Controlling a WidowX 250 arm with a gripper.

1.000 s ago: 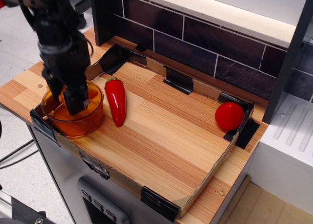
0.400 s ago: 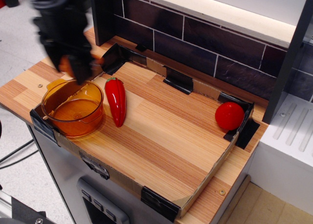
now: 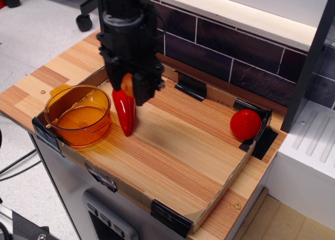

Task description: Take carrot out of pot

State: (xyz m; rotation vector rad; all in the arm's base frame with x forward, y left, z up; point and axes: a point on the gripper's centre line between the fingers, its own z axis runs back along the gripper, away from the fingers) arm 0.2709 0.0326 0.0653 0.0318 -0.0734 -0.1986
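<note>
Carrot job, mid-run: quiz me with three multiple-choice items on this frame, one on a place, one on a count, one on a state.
1. Where is the carrot?
A. Lying in the pot
B. Held in the gripper, above the pepper's upper end
C. Beside the tomato

2. How many red toys lie in the tray?
A. One
B. Two
C. Three

3. What state is the pot in?
A. Upright with nothing showing inside
B. Tipped on its side
C. Holding the pepper

Answers:
1. B: a patch of orange shows between the jaws of the gripper, right over the pepper.
2. B: only the long pepper and the round tomato are red.
3. A: the pot stands on its base in the tray's left corner, and its amber interior shows no object.
</note>
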